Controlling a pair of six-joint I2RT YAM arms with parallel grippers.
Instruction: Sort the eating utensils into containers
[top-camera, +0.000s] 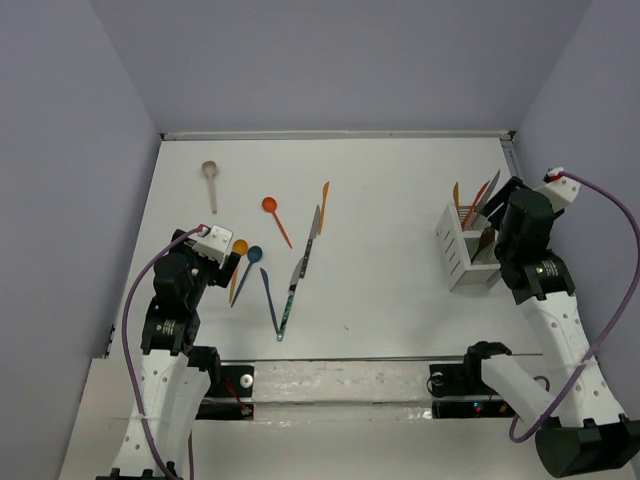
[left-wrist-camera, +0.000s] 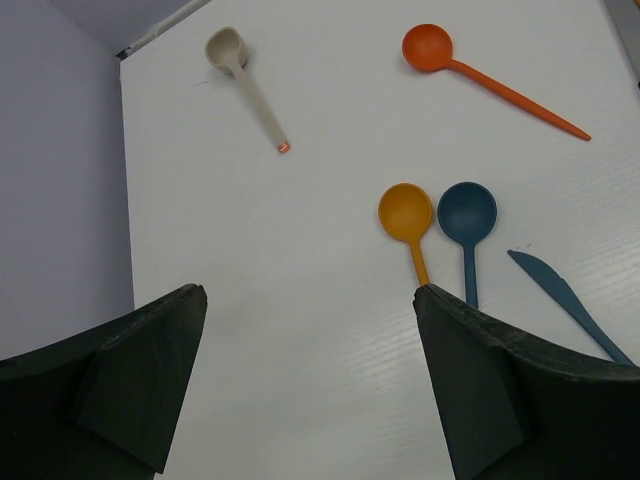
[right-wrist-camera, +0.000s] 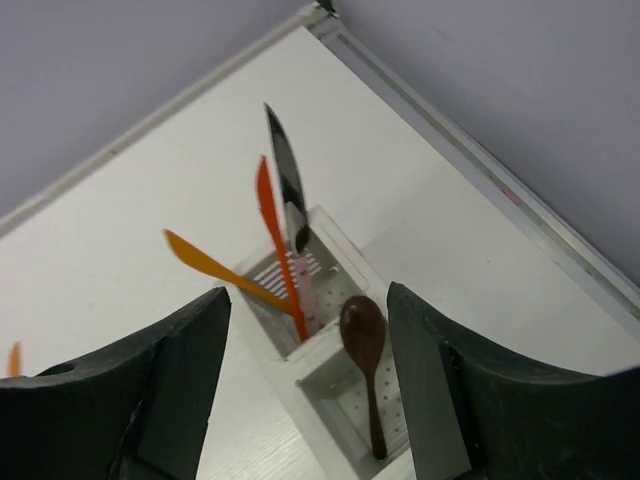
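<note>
Right pincer (right-wrist-camera: 305, 400) splayed, slotted white caddy (right-wrist-camera: 342, 246), glossy brown spoon (right-wrist-camera: 362, 332)

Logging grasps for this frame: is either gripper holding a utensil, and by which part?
Nothing is held. The left gripper is open over bare table; the right gripper is open above the caddy, with the brown spoon standing in it.

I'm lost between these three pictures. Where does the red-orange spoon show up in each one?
Top external: the red-orange spoon lies on the table left of centre, bowl at its far end.
Left wrist: upper right, bowl on the left, handle running down to the right.
Right wrist: not in it.
Shared landmark: the beige spoon, off to its left in both the top and left wrist views.
</note>
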